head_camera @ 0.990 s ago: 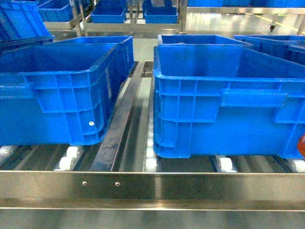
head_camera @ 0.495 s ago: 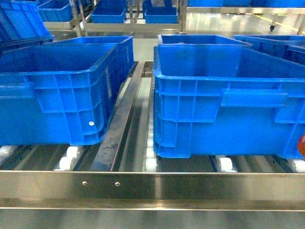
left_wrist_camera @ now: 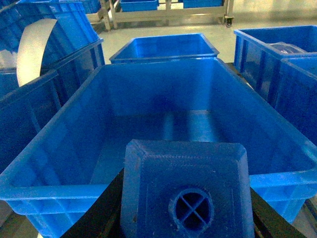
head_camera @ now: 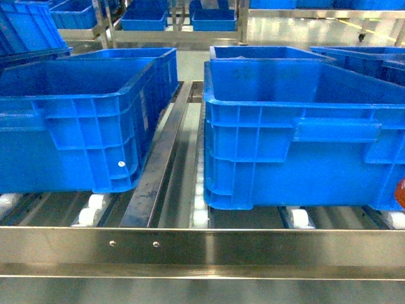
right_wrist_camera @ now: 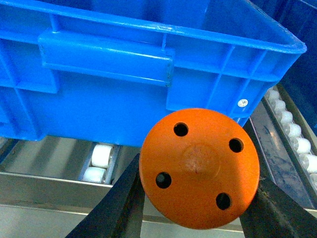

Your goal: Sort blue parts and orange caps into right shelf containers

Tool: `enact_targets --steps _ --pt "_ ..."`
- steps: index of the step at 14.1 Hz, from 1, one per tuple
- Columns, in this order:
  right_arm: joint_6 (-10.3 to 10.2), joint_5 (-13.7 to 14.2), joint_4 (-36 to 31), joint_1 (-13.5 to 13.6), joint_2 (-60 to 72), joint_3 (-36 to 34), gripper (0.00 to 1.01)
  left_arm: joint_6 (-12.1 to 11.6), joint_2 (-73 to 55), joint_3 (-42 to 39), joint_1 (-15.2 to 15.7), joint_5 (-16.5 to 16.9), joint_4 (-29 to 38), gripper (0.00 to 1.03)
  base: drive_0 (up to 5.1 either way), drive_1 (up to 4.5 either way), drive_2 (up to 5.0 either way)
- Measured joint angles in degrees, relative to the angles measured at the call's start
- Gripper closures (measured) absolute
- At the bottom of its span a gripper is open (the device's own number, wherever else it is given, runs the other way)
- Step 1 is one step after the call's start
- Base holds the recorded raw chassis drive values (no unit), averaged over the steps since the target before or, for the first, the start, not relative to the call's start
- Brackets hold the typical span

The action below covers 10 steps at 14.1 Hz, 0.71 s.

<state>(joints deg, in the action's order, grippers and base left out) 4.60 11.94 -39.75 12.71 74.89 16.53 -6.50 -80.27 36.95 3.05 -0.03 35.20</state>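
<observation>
A blue part (left_wrist_camera: 185,188) with a round crossed hole fills the bottom of the left wrist view, and my left gripper (left_wrist_camera: 185,214) is shut on it. It hangs just before the near rim of an open blue crate (left_wrist_camera: 59,148) whose inside looks bare. In the right wrist view my right gripper (right_wrist_camera: 198,208) is shut on an orange cap (right_wrist_camera: 199,167), its holed flat face toward the camera. The cap is outside and below the rim of a blue crate (right_wrist_camera: 124,74), near its front right corner. The head view catches only an orange sliver of the cap (head_camera: 401,193).
Two large blue crates (head_camera: 82,126) (head_camera: 297,145) stand side by side on a roller shelf, with a steel rail (head_camera: 202,247) across the front and a divider bar (head_camera: 158,171) between them. More crates stand behind (head_camera: 266,52) and at far right (head_camera: 380,63). White rollers (right_wrist_camera: 99,161) show under the crate.
</observation>
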Motion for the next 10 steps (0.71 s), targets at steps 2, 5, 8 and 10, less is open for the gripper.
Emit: enact_targets --steps 2,5,8,10 --pt "-0.02 0.02 0.00 0.00 0.00 0.00 0.59 0.00 0.00 0.00 0.00 -0.02 0.00 0.59 0.0 0.00 0.0" --pt "-0.02 0.00 0.00 0.00 0.00 0.00 0.59 0.00 0.00 0.00 0.00 0.00 0.00 0.59 0.0 0.00 0.0" --pt "-0.72 -6.38 -7.04 -0.79 1.40 0.42 0.59 0.00 0.00 0.00 0.00 0.00 0.02 0.59 0.0 0.00 0.0" --pt "-2.62 -7.34 -4.09 -1.11 2.38 7.91 0.59 0.00 0.00 0.00 0.00 -0.02 0.00 0.59 0.0 0.00 0.0"
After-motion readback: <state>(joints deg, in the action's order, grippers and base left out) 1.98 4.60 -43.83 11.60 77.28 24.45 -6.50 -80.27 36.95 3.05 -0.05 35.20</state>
